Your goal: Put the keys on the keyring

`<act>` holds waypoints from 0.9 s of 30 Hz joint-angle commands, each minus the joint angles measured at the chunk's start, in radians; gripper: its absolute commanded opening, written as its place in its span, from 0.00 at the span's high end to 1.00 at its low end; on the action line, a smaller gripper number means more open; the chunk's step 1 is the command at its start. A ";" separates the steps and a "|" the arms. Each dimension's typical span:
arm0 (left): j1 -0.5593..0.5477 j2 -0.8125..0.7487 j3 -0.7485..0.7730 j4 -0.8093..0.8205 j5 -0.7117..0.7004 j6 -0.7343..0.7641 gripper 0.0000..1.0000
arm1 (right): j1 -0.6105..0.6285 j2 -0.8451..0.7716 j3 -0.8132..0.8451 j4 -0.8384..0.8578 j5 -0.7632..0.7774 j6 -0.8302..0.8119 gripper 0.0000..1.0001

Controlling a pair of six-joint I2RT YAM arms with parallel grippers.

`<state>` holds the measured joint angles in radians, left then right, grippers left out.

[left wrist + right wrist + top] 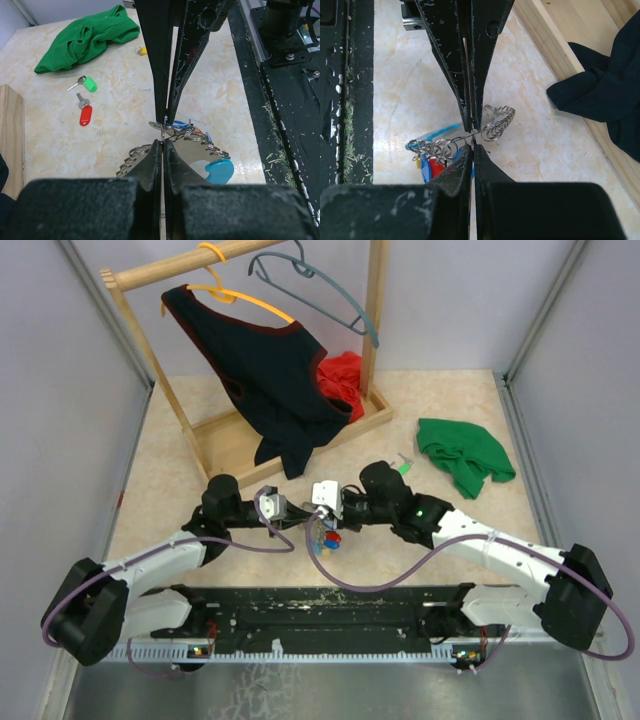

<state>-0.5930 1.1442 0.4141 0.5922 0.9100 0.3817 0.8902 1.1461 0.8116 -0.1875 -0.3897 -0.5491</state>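
Observation:
The keyring (220, 171) is a silver wire ring with small coils (496, 126), held above the table between both grippers. My left gripper (163, 143) is shut on its thin wire. My right gripper (472, 145) is shut on the same wire from the opposite side, tip to tip. In the top view the left gripper (308, 516) and right gripper (318, 512) meet with small coloured keys (326, 537) dangling below. A red-capped key (436, 168) hangs on the ring. Loose on the table lie a green key (88, 83), a red key (85, 115) and a yellow key (143, 50).
A green cloth (465, 455) lies at the right, near the green key (403, 466). A wooden clothes rack (290, 430) at the back holds a black garment (270, 370), a red cloth (343, 380) and hangers. A black rail (320, 605) runs along the near edge.

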 commanded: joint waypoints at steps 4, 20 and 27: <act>-0.001 0.005 0.049 0.014 0.033 0.010 1.00 | 0.012 0.020 0.084 0.068 -0.020 0.014 1.00; 0.002 -0.019 0.036 -0.003 -0.043 0.025 1.00 | -0.009 -0.042 0.058 0.008 0.008 0.030 1.00; 0.009 -0.018 0.034 -0.002 -0.038 0.023 1.00 | -0.021 -0.056 0.048 -0.026 0.019 0.023 1.00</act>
<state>-0.5880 1.1442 0.4244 0.5747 0.8639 0.3912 0.8783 1.1206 0.8337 -0.2134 -0.3740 -0.5304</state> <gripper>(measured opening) 0.008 0.008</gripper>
